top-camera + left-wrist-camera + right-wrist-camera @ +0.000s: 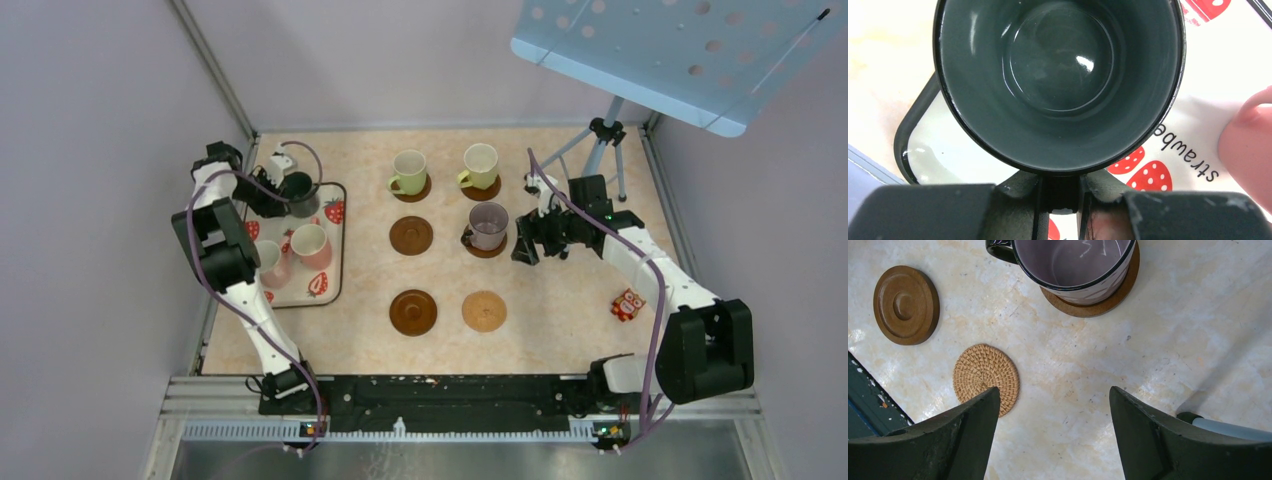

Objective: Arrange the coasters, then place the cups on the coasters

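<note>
The left gripper [1060, 202] clamps the handle of the dark cup [1058, 85] at the far end of the tray [928, 150]. The right gripper [1054, 435] hangs wide open over the tabletop [1173, 340], just right of the mauve cup [1073, 265] on its coaster [1088, 307].

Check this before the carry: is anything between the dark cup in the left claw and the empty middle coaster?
Nothing visible: only the tray rim and table surface lie between the dark cup, in the left claw, and that coaster.
</note>
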